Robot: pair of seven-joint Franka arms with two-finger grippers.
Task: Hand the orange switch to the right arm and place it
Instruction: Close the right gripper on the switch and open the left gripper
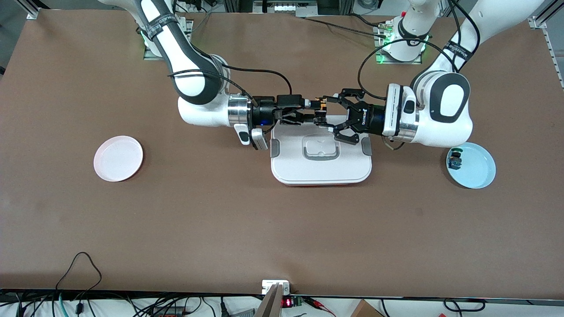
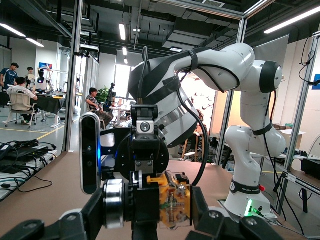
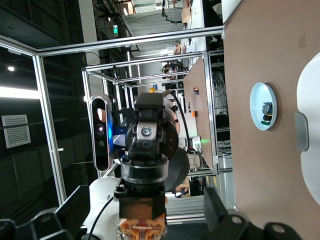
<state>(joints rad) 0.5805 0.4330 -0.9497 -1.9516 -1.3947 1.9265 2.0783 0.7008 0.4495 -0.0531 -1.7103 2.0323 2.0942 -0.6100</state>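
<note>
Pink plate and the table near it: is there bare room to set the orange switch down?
Yes. The pink plate is bare, with open table all around it. It is crowded over the white box, where the right gripper and left gripper meet at the orange switch.

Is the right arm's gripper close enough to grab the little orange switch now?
Probably yes. The left gripper holds the orange switch up over the white box, and the right gripper points straight at it, tip to tip. Nothing sits between them. Its fingers are open and don't pinch the switch yet.
</note>
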